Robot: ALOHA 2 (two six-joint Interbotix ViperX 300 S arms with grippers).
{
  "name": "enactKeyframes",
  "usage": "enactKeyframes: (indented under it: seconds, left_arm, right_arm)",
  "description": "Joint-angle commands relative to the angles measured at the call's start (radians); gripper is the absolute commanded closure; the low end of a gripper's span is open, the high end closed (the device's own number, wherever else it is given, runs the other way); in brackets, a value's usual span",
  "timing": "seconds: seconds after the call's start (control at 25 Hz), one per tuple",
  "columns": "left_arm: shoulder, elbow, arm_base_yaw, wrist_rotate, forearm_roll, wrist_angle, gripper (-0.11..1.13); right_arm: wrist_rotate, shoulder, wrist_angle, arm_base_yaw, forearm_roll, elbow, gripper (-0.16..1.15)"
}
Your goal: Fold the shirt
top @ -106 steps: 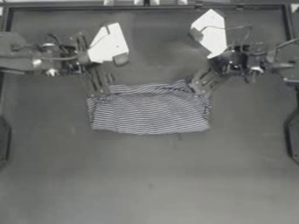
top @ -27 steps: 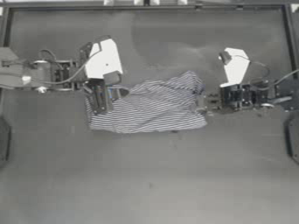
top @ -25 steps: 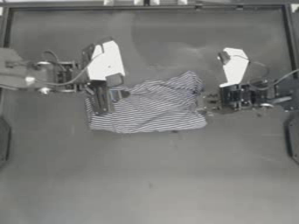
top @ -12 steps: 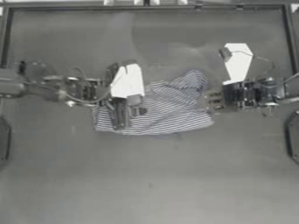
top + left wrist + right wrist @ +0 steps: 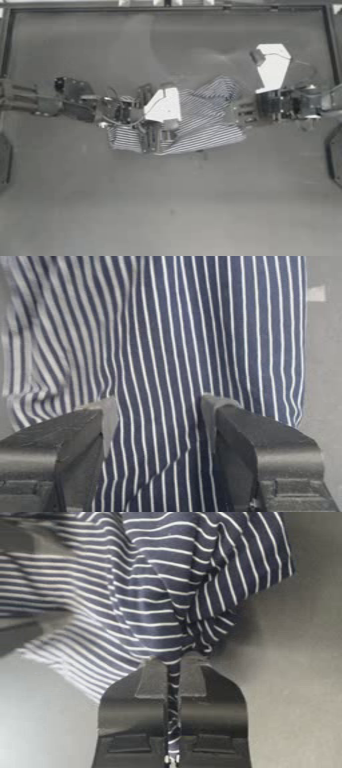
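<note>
The shirt (image 5: 204,125), navy-and-white striped, lies bunched in the middle of the table, its right part pulled up toward the far side. My left gripper (image 5: 158,140) has reached in over the shirt's left half. In the left wrist view the left gripper (image 5: 160,406) has its jaws wide apart, with smooth striped shirt (image 5: 200,316) cloth running between and under them. My right gripper (image 5: 248,116) is at the shirt's right edge. In the right wrist view the right gripper (image 5: 172,662) is shut on a gathered fold of the shirt (image 5: 160,572).
Dark table (image 5: 174,210) stretches bare toward the near edge. A raised frame rail (image 5: 167,7) runs along the far side.
The left arm has swept right from the shirt's left edge to above its left half. The right gripper has stayed at the right edge, holding. The shirt has gone from flat to bunched.
</note>
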Motion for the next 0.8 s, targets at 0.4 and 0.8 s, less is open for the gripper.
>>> enactKeyframes:
  seconds: [0.4, 0.8]
  left_arm:
    - [0.078, -0.112, 0.006, -0.002, -0.003, -0.049, 0.15]
    - [0.112, -0.189, 0.002, -0.005, -0.006, -0.074, 0.15]
  right_arm:
    - [-0.043, -0.058, 0.155, 0.011, 0.006, -0.137, 0.94]
    - [-0.058, -0.066, 0.192, 0.009, 0.003, -0.153, 0.94]
